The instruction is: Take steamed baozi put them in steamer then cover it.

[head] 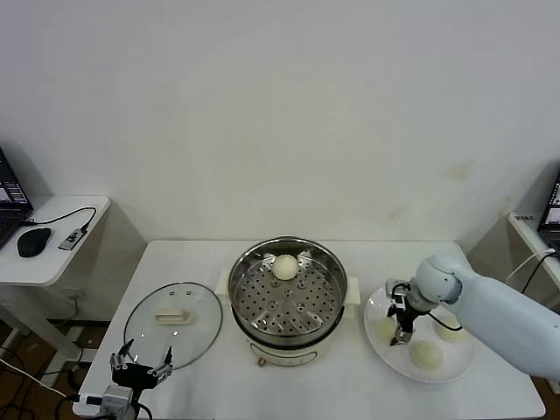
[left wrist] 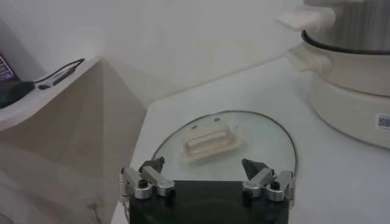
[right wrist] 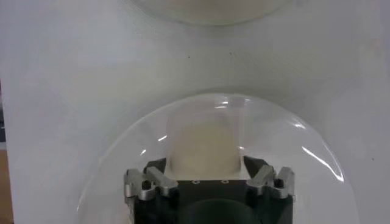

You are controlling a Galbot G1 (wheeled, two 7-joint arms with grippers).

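I see the glass cover [head: 173, 319] lying flat on the table, my left gripper [head: 140, 367] spread wide just before it. The steamer [head: 286, 293] holds one baozi [head: 284, 267] at its far rim. On the white plate [head: 395, 363], my right gripper [right wrist: 207, 167] brackets a bun [right wrist: 201, 146], jaws touching both sides.

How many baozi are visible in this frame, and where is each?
4. One baozi sits in the steamer; three are on the plate: near bun, far bun, and one between the right claw fingers.
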